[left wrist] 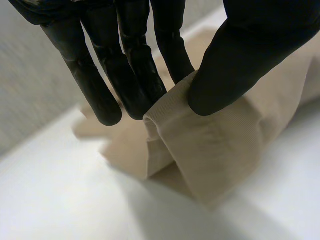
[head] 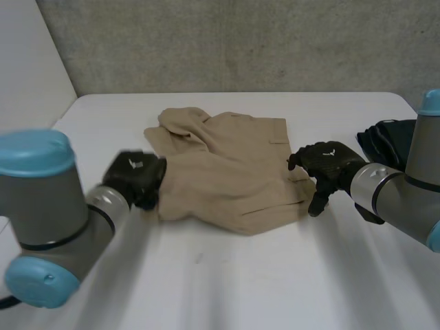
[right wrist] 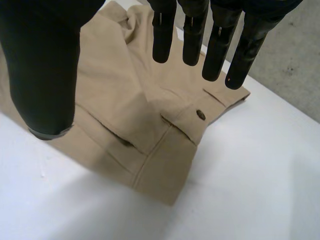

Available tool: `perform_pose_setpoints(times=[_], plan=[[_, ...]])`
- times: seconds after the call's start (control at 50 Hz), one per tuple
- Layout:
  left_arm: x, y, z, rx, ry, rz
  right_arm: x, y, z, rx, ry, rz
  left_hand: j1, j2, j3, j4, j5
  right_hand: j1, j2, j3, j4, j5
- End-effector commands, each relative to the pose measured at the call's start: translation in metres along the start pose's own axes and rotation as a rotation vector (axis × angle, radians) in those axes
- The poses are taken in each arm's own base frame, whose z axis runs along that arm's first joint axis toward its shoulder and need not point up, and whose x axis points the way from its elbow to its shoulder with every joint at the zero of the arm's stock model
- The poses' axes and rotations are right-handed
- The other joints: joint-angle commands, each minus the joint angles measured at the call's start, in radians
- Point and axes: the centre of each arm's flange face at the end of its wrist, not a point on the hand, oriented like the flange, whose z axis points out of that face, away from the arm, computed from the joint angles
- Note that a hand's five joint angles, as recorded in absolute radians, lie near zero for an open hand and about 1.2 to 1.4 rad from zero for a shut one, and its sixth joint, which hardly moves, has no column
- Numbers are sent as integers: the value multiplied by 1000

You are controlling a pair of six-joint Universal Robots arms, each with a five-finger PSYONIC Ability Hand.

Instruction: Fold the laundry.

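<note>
Tan trousers (head: 234,172) lie loosely folded in the middle of the white table (head: 227,275), with a bunched part at the far side. A waistband with a button faces up near the edge closest to the robot's right side.

The left hand (head: 134,175) is at the trousers' left edge. In its wrist view, the thumb (left wrist: 250,55) presses on a hemmed fold of the cloth (left wrist: 220,150) and the fingers (left wrist: 135,75) are behind it, so the edge is pinched and raised off the table.

The right hand (head: 326,165) is at the right edge. In its wrist view, the fingers (right wrist: 220,45) are straight and spread above the cloth (right wrist: 130,110), grasping nothing.

A dark garment (head: 385,141) lies beyond the right arm, near the table's right edge and apart from the trousers.
</note>
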Motion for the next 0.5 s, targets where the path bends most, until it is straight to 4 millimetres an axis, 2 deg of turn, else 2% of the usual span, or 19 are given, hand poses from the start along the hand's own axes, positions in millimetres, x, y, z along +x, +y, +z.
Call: perform_pose_setpoints(times=[0.02,0.12,0.24,0.32,0.42,0.5], plan=[[-19,-68,-35,230,-64,-6,2,20,0,-47,-7,47,267,206,209,202,242,10,-49,-54,-55,-54],[-17,-89,-49,306,-61,-7,-1,29,7,-5,7,88,267,206,209,202,242,19,-40,-45,-46,-45],[-7,-103,-57,358,-33,-2,-4,36,13,40,18,167,267,206,209,202,242,22,-37,-42,-43,-42],[-4,-109,-59,376,-26,-1,-8,43,17,36,14,227,267,206,209,202,242,25,-34,-39,-40,-39],[-3,-112,-61,384,-22,0,-14,45,25,63,16,221,267,206,209,202,242,78,19,14,13,14],[-3,-113,-62,386,-19,0,-12,52,34,69,53,209,267,206,209,202,242,148,89,84,83,84]])
